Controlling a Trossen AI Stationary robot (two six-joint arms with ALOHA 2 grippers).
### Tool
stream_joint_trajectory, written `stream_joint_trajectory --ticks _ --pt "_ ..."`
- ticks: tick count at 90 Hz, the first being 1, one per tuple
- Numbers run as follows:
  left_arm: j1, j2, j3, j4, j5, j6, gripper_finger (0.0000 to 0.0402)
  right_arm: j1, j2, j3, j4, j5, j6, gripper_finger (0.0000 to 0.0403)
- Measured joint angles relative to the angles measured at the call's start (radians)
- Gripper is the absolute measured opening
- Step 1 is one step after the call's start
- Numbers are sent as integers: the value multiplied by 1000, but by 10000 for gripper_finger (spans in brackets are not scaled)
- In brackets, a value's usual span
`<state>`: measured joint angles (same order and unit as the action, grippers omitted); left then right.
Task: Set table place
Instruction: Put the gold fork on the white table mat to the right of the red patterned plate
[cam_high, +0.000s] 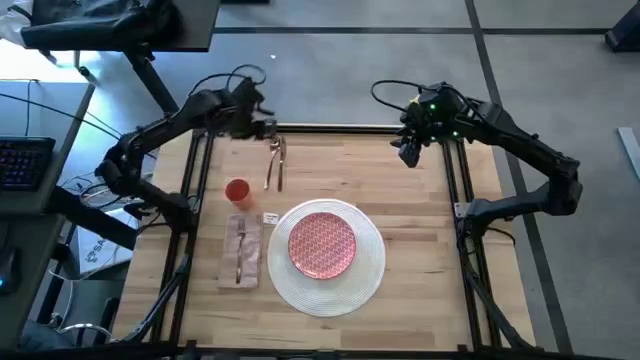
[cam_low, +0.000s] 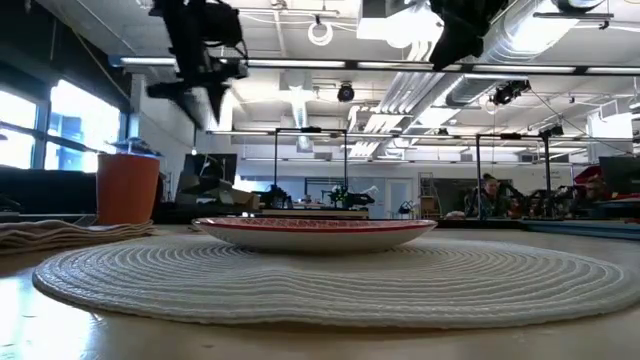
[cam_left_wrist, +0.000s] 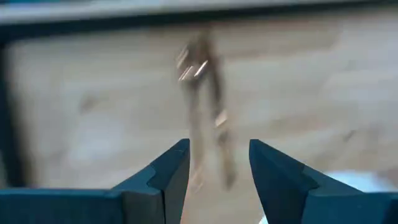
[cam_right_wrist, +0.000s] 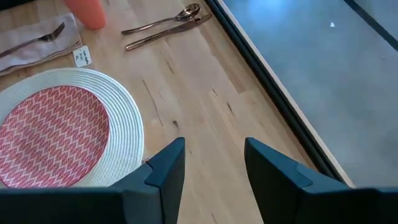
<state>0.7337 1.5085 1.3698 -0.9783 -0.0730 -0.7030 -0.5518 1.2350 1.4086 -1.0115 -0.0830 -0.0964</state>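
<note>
While both arms hang above its far edge, the table (cam_high: 420, 200) spreads out as a broad light-wood butcher-block top in a black frame. On its near middle lies the round white woven placemat (cam_high: 372, 262), ribbed in rings, and centred on it sits the smaller pink plate (cam_high: 322, 244) with a fine red zigzag pattern. Just left of the mat, the beige-pink napkin (cam_high: 250, 240) lies flat with a gold fork (cam_high: 240, 252) along it. A small white tag (cam_high: 270, 218) rests between napkin and mat. Beyond the napkin stands the small orange-red cup (cam_high: 237, 191), upright. Farther back lie a gold spoon and knife (cam_high: 276, 165), side by side. The left hand (cam_left_wrist: 219, 171) hovers above that pair, fingers parted and empty. The right hand (cam_right_wrist: 214, 165) waits over the far right edge, likewise parted and holding nothing.
</note>
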Motion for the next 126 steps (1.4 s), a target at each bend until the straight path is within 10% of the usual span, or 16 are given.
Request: stream_joint_trajectory --ticks 36,93,126 --pt "10 393 41 -5 10 -19 131 0 0 0 -23 0 12 145" --pt "15 542 39 30 15 34 122 0 0 0 -66 0 60 145" --pt "13 544 20 32 -7 43 8 0 -26 0 -73 0 81 145"
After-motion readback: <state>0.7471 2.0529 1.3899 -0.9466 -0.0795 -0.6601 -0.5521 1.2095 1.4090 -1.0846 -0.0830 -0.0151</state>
